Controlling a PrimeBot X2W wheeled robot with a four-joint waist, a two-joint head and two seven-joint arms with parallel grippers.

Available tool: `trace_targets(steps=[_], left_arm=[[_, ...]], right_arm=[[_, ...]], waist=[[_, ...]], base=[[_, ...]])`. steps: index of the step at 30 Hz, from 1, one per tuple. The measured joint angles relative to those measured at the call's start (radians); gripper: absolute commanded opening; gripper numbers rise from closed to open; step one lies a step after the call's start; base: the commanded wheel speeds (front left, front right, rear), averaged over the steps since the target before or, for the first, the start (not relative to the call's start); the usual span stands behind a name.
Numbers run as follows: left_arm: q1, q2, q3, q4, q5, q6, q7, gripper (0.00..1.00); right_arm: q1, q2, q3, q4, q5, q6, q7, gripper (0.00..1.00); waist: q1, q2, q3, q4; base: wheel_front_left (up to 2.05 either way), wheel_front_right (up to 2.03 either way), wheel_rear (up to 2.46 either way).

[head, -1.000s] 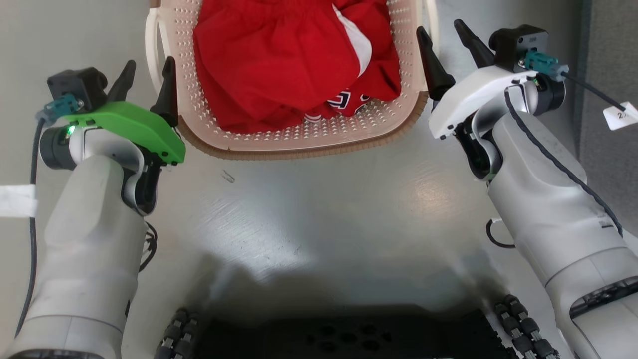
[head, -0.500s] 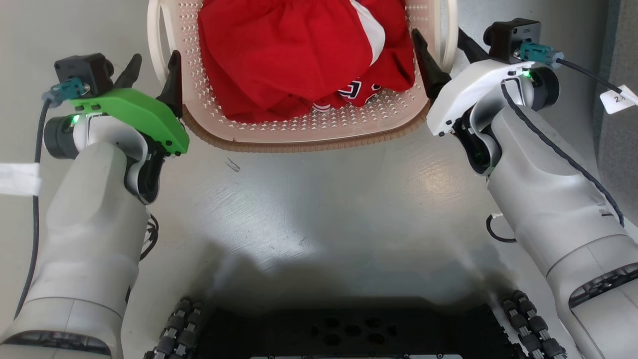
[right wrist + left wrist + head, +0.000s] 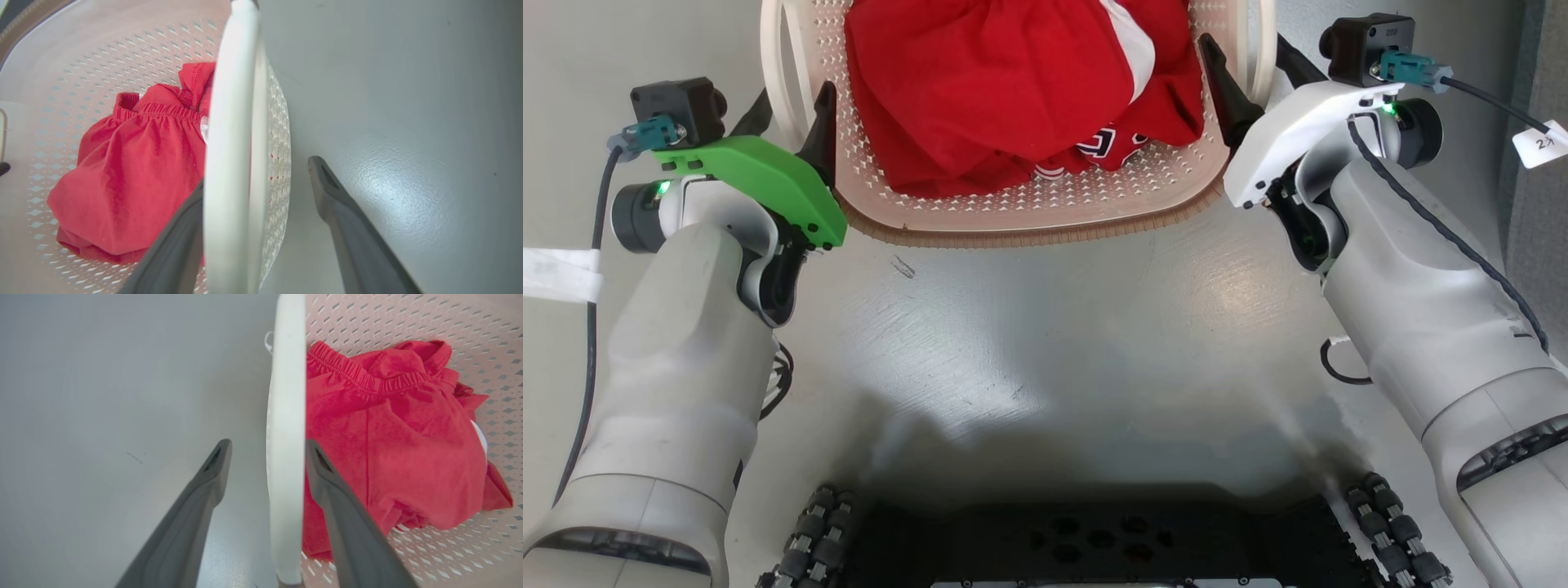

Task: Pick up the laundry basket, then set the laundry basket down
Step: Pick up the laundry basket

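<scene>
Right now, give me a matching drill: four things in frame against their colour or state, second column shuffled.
Column A
1 left gripper
2 right gripper
3 red clothes
4 laundry basket

Column B
a cream perforated wall, brown rim
b white-covered, open astride the right handle
c heaped inside the basket
d green-covered, open astride the left handle

Pairs: 1-d, 2-b, 3-c, 4-a
</scene>
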Motion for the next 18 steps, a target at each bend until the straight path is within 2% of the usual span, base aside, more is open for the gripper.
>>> trace_targets(steps=[2,4,6,7,9,10,11,13,15,18], left_arm=[[-0.004,0.0,-0.008,0.003,-0.013,0.0,0.0,0.73],[-0.007,0.0,-0.017,0.008,-0.021,0.0,0.0,0.69],[-0.008,0.001,-0.022,0.016,-0.029,0.0,0.0,0.5],[-0.008,0.001,-0.025,0.02,-0.031,0.0,0.0,0.5],[-0.009,0.001,-0.032,0.025,-0.037,0.0,0.0,0.4],[-0.009,0.001,-0.036,0.025,-0.037,0.0,0.0,0.31],[-0.01,0.001,-0.042,0.025,-0.039,-0.001,0.0,0.02],[-0.014,0.002,-0.051,0.026,-0.047,-0.007,-0.001,0.0],[-0.018,0.002,-0.058,0.026,-0.052,-0.007,-0.002,0.0],[-0.019,0.001,-0.069,0.027,-0.069,-0.007,-0.004,0.0]], right_arm=[[-0.001,0.0,0.007,0.004,0.007,0.0,0.0,0.94],[-0.002,0.0,0.014,0.011,0.016,0.0,0.0,0.92],[-0.007,0.0,0.022,0.018,0.023,0.0,0.0,1.0],[-0.009,0.0,0.025,0.02,0.026,0.0,0.0,1.0],[-0.011,0.0,0.034,0.023,0.031,0.001,0.0,1.0],[-0.011,0.0,0.038,0.025,0.034,0.001,0.0,0.93],[-0.011,0.0,0.043,0.027,0.039,0.001,0.0,0.68],[-0.012,0.0,0.05,0.028,0.043,0.001,0.0,0.03],[-0.013,0.004,0.059,0.027,0.054,0.008,-0.001,0.0],[-0.026,0.006,0.063,0.03,0.071,-0.004,-0.001,0.0]], waist=[[0.0,0.0,0.0,0.0],[0.0,0.0,0.001,-0.001],[0.0,0.0,0.001,-0.001],[0.0,0.0,0.001,-0.001],[0.0,0.0,0.001,-0.003],[0.0,0.0,0.001,-0.003],[0.0,0.0,0.001,-0.004],[0.0,0.0,0.0,-0.005],[0.0,0.0,0.0,-0.006],[0.0,0.0,0.0,-0.006]], base=[[0.0,0.0,0.0],[0.0,0.0,0.0],[0.0,0.0,0.0],[0.0,0.0,0.0],[0.0,0.0,0.0],[0.0,0.0,0.0],[0.0,0.0,0.0],[0.0,0.0,0.0],[0.0,0.0,0.0],[0.0,0.0,0.0]])
